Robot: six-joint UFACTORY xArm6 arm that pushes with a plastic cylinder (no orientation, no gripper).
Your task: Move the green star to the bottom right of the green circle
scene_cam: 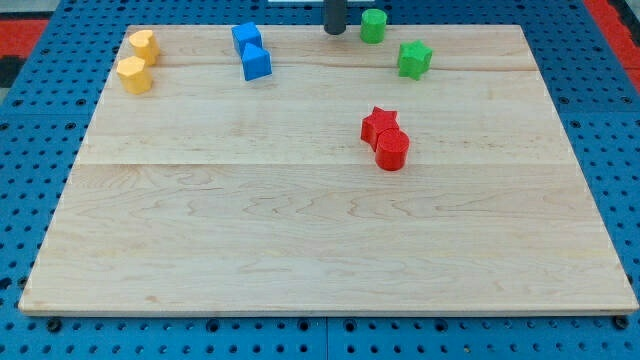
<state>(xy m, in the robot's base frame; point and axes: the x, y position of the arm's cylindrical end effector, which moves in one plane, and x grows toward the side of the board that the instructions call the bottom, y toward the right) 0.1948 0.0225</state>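
Observation:
The green star (414,59) lies near the view's top right on the wooden board (320,230). The green circle (374,25) stands at the board's top edge, up and to the left of the star, with a small gap between them. My tip (334,31) is at the top edge, just left of the green circle and well left of the star. It touches neither block.
Two blue blocks (251,50) sit together at the top, left of my tip. Two yellow blocks (137,60) sit at the top left corner. A red star (380,124) and a red cylinder (393,151) touch each other near the middle.

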